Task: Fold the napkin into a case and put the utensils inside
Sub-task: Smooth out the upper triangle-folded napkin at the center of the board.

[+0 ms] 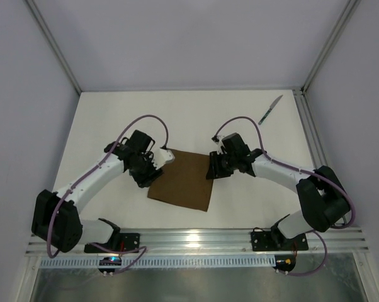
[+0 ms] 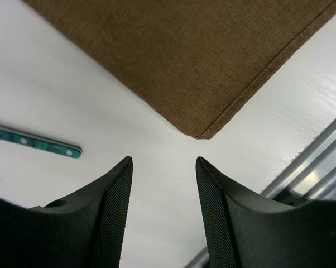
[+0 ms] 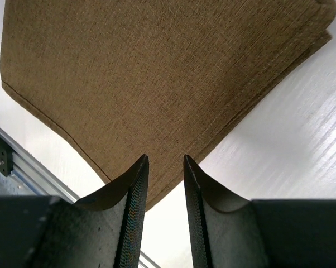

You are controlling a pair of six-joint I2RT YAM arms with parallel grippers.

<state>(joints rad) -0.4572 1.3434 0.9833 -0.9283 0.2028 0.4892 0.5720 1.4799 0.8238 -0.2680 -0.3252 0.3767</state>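
**Napkin part-folded, cutlery not yet packed**

The white bench [image 1: 114, 113] carries everything. The brown napkin [image 1: 184, 181] is laid flat between the two claws, and doubled edges are seen at one corner, so at least one fold is judged to be done. The folding step is taken to be in hand, since the cloth is too broad to serve as a narrow case.

The left claw [image 2: 163, 163] is held wide and empty. A napkin corner lies just ahead of its tips, not between them. The right claw [image 3: 164, 161] is set narrow above the napkin's edge, which runs under its tips; no cloth is seen pinched.

An edge or corner would next have to be gripped cleanly and carried over without the lower layers being dragged.

The knife [image 1: 271, 109] lies well beyond the right claw, out toward the far corner. The teal fork handle [image 2: 34, 143] is seen near the left claw, off to its side; the tines are out of view.
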